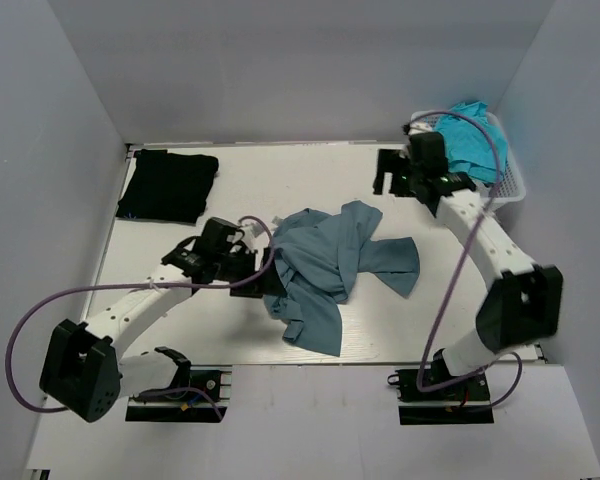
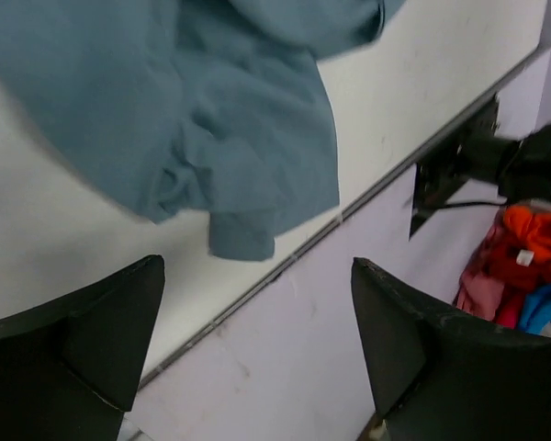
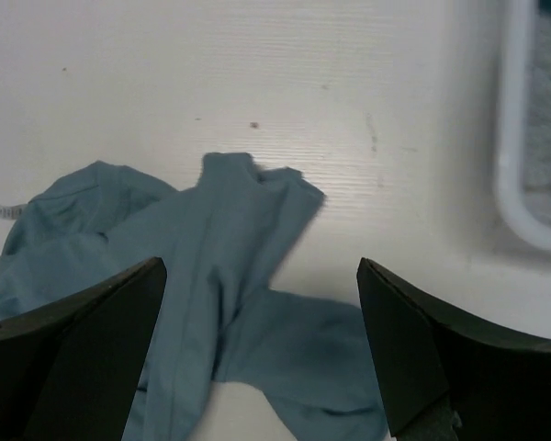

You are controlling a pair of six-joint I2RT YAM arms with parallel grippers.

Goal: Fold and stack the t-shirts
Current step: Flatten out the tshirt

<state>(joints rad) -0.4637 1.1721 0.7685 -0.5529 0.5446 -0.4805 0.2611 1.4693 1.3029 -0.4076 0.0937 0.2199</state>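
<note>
The slate-blue t-shirt (image 1: 335,265) lies crumpled in soft, matte folds in the middle of the white table (image 1: 280,180), with one sleeve spread out. The black t-shirt (image 1: 167,185) is a flat rectangle at the far left corner. My left claw (image 2: 257,268) and my right claw (image 3: 262,268) are both wide open and hold nothing.

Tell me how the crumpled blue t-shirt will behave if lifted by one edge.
The blue t-shirt lies in soft folds, so it will probably droop and unfurl. Pushed, it likely bunches rather than slides on the table.
</note>
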